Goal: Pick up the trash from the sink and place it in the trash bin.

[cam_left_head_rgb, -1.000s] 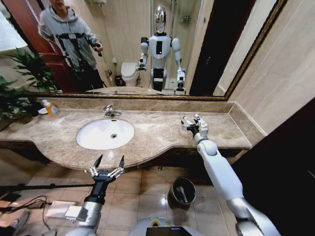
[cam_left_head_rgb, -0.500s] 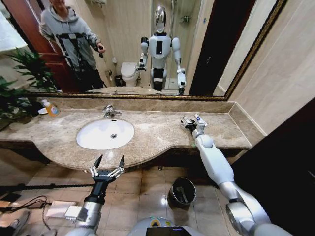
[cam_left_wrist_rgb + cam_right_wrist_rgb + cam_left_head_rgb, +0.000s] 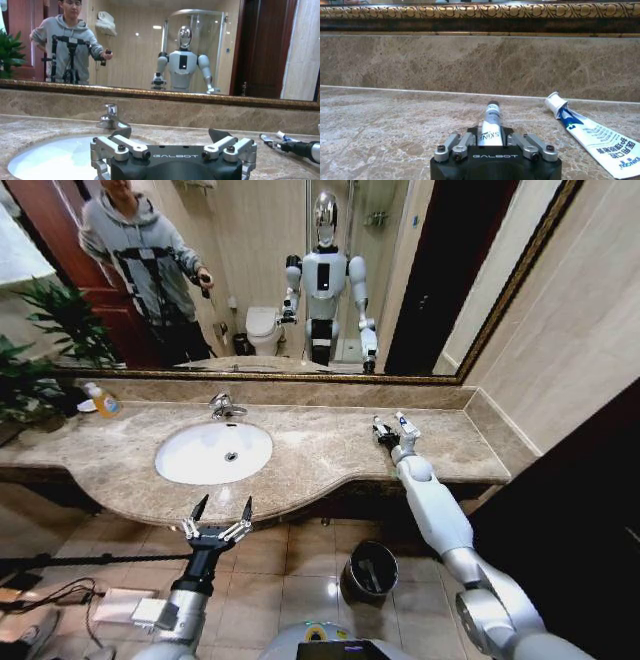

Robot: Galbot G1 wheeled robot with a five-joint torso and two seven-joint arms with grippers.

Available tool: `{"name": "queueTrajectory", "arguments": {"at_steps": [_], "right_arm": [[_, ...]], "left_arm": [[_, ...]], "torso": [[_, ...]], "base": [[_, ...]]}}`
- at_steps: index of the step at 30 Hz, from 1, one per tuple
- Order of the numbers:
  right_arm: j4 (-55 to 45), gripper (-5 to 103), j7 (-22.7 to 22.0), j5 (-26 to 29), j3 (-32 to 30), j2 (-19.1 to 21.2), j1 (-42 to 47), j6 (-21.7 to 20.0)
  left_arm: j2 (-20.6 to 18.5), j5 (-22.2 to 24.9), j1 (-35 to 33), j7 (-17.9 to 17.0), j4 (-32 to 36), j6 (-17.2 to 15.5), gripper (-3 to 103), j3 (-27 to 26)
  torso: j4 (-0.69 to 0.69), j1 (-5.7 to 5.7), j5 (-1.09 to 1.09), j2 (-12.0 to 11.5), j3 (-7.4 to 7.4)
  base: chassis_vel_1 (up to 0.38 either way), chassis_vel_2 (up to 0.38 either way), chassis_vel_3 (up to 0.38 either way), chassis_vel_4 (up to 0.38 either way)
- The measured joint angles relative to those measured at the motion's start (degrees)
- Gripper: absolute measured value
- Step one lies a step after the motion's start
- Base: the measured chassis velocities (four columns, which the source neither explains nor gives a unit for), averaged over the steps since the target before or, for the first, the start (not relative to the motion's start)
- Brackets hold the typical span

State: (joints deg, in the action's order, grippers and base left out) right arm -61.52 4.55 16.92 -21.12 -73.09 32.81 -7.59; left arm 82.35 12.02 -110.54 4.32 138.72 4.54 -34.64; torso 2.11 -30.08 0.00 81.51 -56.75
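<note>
While outstretched over the counter (image 3: 320, 455), right gripper (image 3: 492, 139) closes around tube (image 3: 491, 123).

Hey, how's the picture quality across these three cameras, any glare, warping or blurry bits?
Head view: wide-angle warp bows the marble counter; glare spot on the floor tiles beside the trash bin. Left wrist view: soft and hazy, left claw open. Right wrist view: sharpest, lettering readable on the tube in the right claw.

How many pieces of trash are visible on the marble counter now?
2. A small white tube is between the jaws of the right gripper; a capped white-and-blue tube lies flat beside it on the counter. The gripper may hide others.
</note>
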Motion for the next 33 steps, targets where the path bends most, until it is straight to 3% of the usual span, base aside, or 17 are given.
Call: {"name": "queueTrajectory", "arguments": {"at_steps": [5,8,19,25,33], "right_arm": [[-0.01,10,-0.15,-0.13,-0.35,-0.26,0.02,0.28],[-0.3,4,-0.34,-0.09,-0.67,-0.32,0.24,0.56],[-8.08,3,-0.93,3.29,-2.08,1.51,4.29,0.71],[-21.88,3,-1.28,7.4,-5.01,3.42,15.51,2.67],[-34.84,3,-1.75,8.12,-7.33,5.32,26.68,3.71]], "left_arm": [[0.0,0.0,0.0,0.0,0.0,0.0,100,0.0],[0.0,0.0,0.0,0.0,0.0,0.0,100,0.0],[0.0,0.0,0.0,0.0,0.0,0.0,100,0.0],[-0.01,0.0,0.0,0.01,0.0,0.0,100,0.0],[0.0,0.0,0.0,0.0,0.0,0.0,100,0.0]], "torso": [[0.0,0.01,-0.01,0.01,0.01],[0.01,0.01,0.0,0.0,0.01],[0.01,0.0,0.0,0.0,0.0],[0.0,0.0,0.01,0.0,0.0],[0.0,0.01,-0.01,0.0,0.01]], "base": [[0.0,0.0,0.0,0.0],[0.0,0.0,0.0,0.0],[0.0,0.0,0.0,0.0],[0.0,0.0,0.0,0.0],[0.0,0.0,0.0,0.0]]}}
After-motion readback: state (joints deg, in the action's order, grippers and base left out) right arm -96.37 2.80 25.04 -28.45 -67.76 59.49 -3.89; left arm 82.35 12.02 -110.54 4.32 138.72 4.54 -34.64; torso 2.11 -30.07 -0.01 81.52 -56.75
